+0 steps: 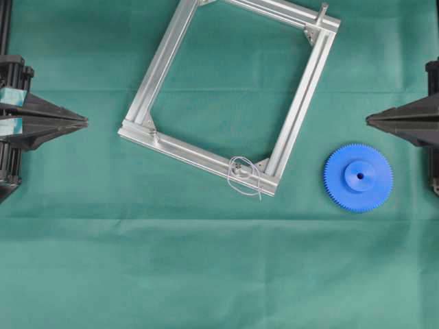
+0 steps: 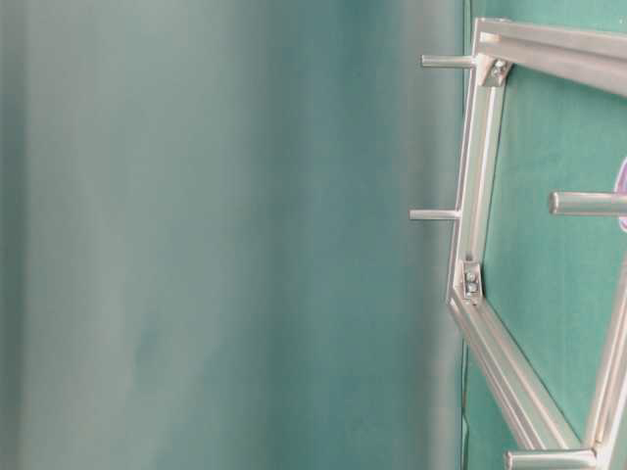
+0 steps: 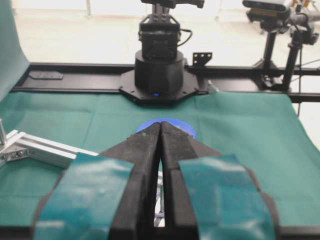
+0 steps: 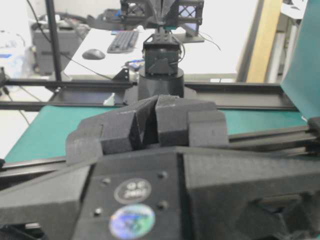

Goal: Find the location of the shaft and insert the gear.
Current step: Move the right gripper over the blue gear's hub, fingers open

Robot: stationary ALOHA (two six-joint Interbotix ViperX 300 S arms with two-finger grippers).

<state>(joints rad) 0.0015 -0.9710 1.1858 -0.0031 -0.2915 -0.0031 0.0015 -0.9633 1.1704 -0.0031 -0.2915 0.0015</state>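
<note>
1. Blue plastic gear (image 1: 358,177) lies flat on the green cloth (image 1: 206,274), hub up, centre hole visible, near the right edge and just right of the frame's near corner. Nothing touches it.
2. Shaft (image 1: 239,171) sits at the near corner of the aluminium frame (image 1: 168,55), ringed by a pale wire loop (image 1: 245,179). Risk: the pin is tiny and the hub hole small, so a slight tilt or offset of the gear could jam it on the pin or snag the wire.
3. Risk: a similar peg (image 1: 322,12) stands at the far right corner of the frame, without wire. Mistaking it for the shaft would put the gear in the wrong place.
4. Risk: the gear is thin and flat; a pinch on the toothed rim could slip or skid it over the cloth.
5. Right gripper (image 1: 370,119) is at the right edge, pointing level toward the middle, just beyond the gear, jaws closed and empty.
6. Left gripper (image 1: 84,123) is at the left edge, well apart from gear and shaft, pointing level toward the middle, fingers together, holding nothing.
</note>
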